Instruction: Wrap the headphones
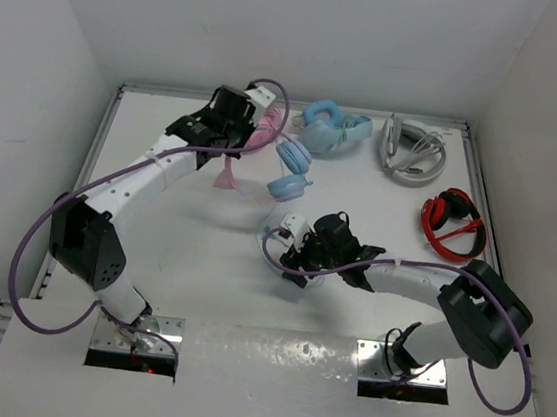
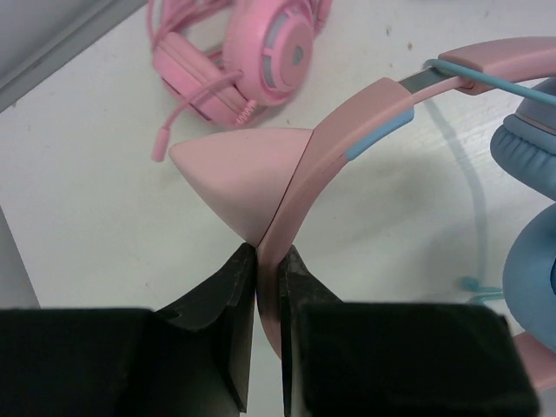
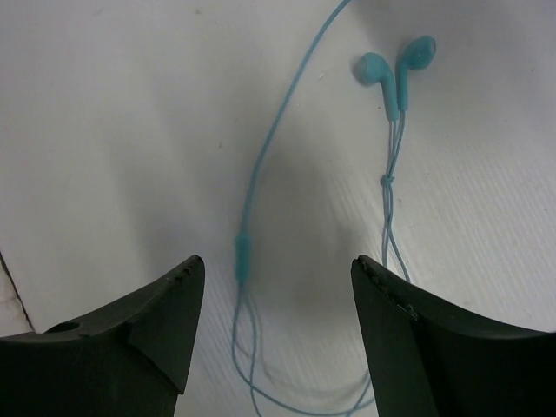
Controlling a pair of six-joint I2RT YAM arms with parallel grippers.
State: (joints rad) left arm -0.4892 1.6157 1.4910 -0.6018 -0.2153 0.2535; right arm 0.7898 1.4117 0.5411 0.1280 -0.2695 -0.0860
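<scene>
Now my left jaws are clamped tight on the pink headband (image 2: 347,130) of the headphones (image 1: 292,158), toward the surface's (image 1: 152,255) far side. My right jaws gape wide and empty above blue earbuds (image 3: 395,69) and a thin cord (image 3: 252,182).

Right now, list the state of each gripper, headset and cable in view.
Left gripper: shut on the headband.
Pink cat-eared headphones with light blue round cups: held, cable unwound.
Right gripper: open above the cable.
Thin light blue cable: loose on the table.
Light blue earbuds: lying free.
All-pink headphones: lying free.
All-light-blue headphones: lying free.
White headphones: lying free.
Red headphones: lying free.
</scene>
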